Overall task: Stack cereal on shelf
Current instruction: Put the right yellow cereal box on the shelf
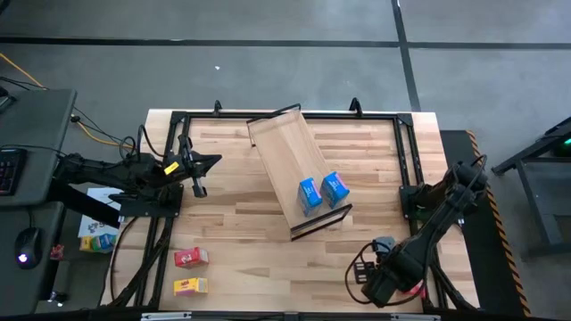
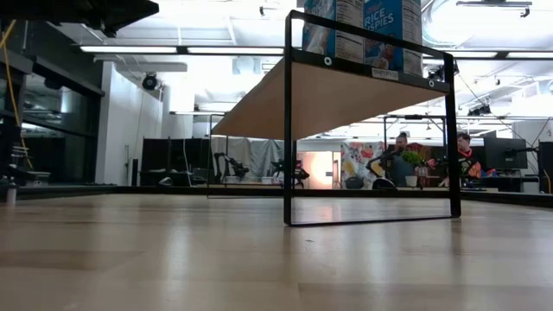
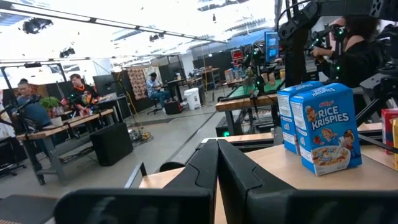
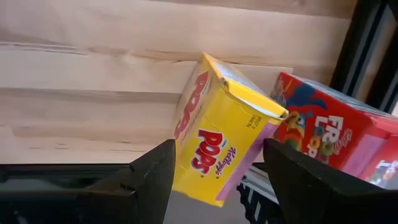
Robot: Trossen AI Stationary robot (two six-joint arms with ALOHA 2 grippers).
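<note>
The right gripper (image 4: 214, 180), lower right in the high view, pinches a yellow Pops box (image 4: 221, 134) between its fingers beside a red Froot Loops box (image 4: 329, 127), apparently to carry it shelfward. The left gripper (image 1: 198, 175) waits upper left, fingers pressed together (two blue Rice Krispies boxes (image 1: 321, 192) already stand on the shelf (image 1: 281, 147)).

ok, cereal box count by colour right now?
Blue boxes: 2, both on the shelf
Yellow boxes: 2, one between the fingers of the right gripper
Red boxes: 2
Total: 6
</note>
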